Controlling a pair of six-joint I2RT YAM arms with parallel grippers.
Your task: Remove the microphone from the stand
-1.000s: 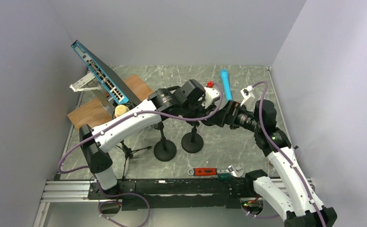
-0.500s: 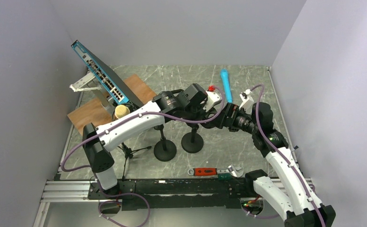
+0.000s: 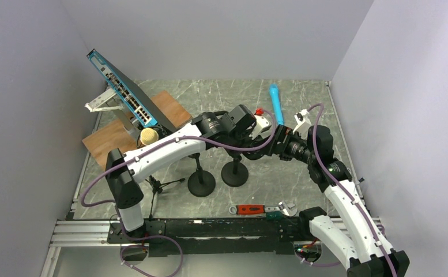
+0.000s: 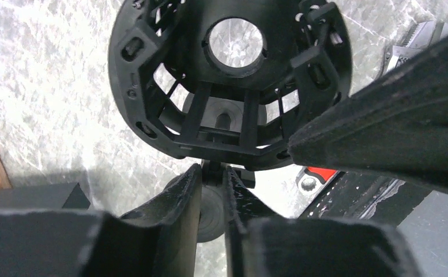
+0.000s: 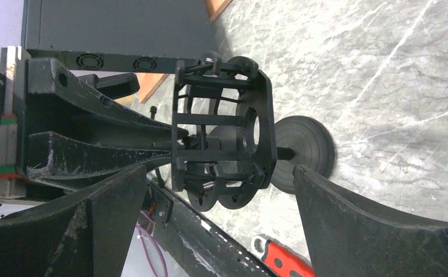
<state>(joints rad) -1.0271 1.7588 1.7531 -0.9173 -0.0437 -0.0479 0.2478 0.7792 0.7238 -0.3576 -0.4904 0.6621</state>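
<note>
A black cage-shaped microphone holder tops a thin stand with a round black base. Its centre ring is empty and the table shows through it. My left gripper is starting to open at the thin stem just under the holder; in the top view it is over the stand. My right gripper is open, its fingers either side of the holder without touching it. A blue microphone lies on the table behind the arms. A beige foam-headed microphone sits at the left on a tripod.
A second round-based stand is just left of the first. A network switch leans on a wooden board at back left. A red-handled wrench lies near the front rail. Walls close in on both sides.
My left arm has shifted a little right and toward the near side, staying at the stem. My right gripper has hardly moved. The blue microphone has not moved.
</note>
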